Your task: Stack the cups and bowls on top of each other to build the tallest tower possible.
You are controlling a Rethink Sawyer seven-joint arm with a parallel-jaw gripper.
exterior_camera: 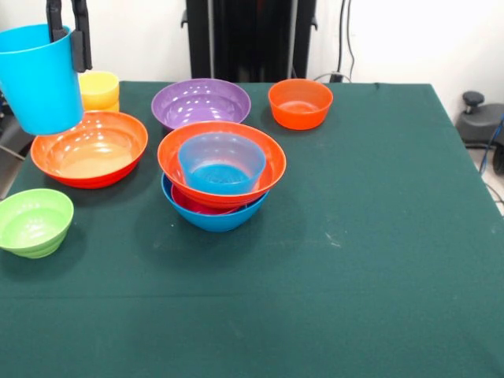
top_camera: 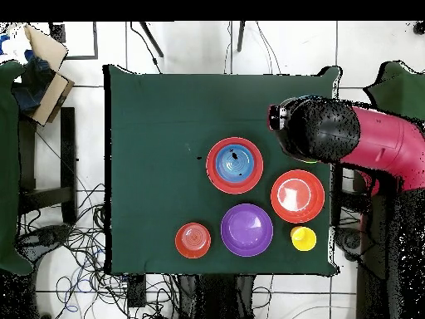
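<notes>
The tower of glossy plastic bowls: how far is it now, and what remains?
Done: the tower nests a large blue bowl, a magenta bowl, a large orange bowl and a medium blue bowl. In hand: the gripper holds the sky blue plastic cup by its rim, lifted at the table's side, not over the tower. Left: the yellow cup, second large orange bowl, purple bowl, small orange bowl, ribbed lime bowl.

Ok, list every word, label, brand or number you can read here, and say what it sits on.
None can be read in either view. The blue cup in the gripper, the yellow cup, the bowls, the tower and the green tablecloth are all plain, unprinted surfaces.
</notes>
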